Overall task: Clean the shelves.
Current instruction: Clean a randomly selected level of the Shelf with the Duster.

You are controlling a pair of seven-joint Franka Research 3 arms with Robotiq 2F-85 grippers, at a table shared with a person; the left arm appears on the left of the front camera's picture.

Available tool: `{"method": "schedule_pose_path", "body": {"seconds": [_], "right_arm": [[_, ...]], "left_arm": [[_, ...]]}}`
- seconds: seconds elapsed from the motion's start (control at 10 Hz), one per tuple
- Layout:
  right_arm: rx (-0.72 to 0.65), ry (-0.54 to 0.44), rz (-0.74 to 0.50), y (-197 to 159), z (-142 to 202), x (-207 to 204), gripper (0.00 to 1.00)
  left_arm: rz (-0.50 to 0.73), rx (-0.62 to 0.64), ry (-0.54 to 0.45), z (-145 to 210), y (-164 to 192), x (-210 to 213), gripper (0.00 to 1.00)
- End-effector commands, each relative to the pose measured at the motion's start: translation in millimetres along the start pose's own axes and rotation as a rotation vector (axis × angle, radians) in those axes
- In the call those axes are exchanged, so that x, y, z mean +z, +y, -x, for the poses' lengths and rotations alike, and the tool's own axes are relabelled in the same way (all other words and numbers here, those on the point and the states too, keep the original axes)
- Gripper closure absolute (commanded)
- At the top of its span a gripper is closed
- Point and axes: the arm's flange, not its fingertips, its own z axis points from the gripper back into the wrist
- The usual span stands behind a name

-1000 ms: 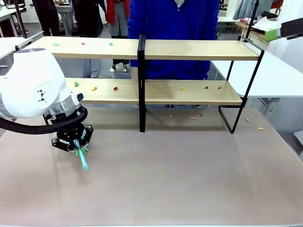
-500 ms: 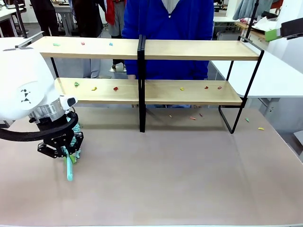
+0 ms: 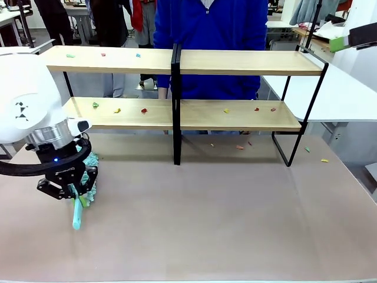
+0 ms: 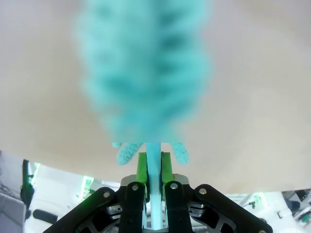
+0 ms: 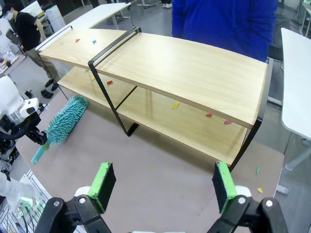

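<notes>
The shelves [image 3: 247,62] stand across the far half of the table, four light wooden boards on two levels in a black frame; they also show in the right wrist view [image 5: 184,63]. Small coloured scraps [image 3: 144,110] lie on both levels. My left gripper [image 3: 69,191] hangs low over the table's left side, shut on the handle of a teal fluffy duster [image 3: 76,217]. In the left wrist view the green pads [image 4: 142,167] clamp the thin handle and the duster head [image 4: 146,73] extends beyond them over the tabletop. My right gripper [image 5: 164,187] is open and empty, high above the table's right side.
A person in a blue top [image 3: 212,23] stands behind the shelves. A few scraps [image 3: 240,147] lie on the tabletop under and right of the rack. A white table [image 3: 347,94] adjoins at the right. The tabletop's near half [image 3: 224,224] is bare.
My left gripper has carried the duster leftward and a little nearer. The handle has swung from pointing down-right to pointing straight down. The right arm has not moved.
</notes>
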Motion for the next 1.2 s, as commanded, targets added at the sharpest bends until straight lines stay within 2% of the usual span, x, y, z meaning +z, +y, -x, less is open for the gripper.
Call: {"method": "schedule_pose_path", "body": {"seconds": [0.0, 0.1, 0.7, 0.8, 0.9, 1.1], "right_arm": [[-0.003, -0.002, -0.003, -0.5, -0.2, 0.5, 0.0], [-0.003, -0.002, -0.003, -0.5, -0.2, 0.5, 0.0], [-0.003, -0.002, -0.003, -0.5, -0.2, 0.5, 0.0], [-0.003, -0.002, -0.003, -0.5, -0.2, 0.5, 0.0], [-0.003, -0.002, -0.003, -0.5, -0.2, 0.5, 0.0], [-0.003, -0.002, -0.003, -0.5, -0.2, 0.5, 0.0]], "left_arm": [[0.064, -0.058, 0.009, 56.0, 70.5, -42.1, 1.0], [0.0, 0.0, 0.0, 0.0, 0.0, 0.0, 1.0], [0.0, 0.0, 0.0, 0.0, 0.0, 0.0, 1.0], [-0.003, -0.021, 0.001, -0.3, 2.2, 1.1, 0.88], [-0.028, -0.065, 0.03, 3.6, 3.4, 2.9, 0.88], [-0.079, -0.027, 0.095, 16.4, 9.5, 4.5, 0.88]]}}
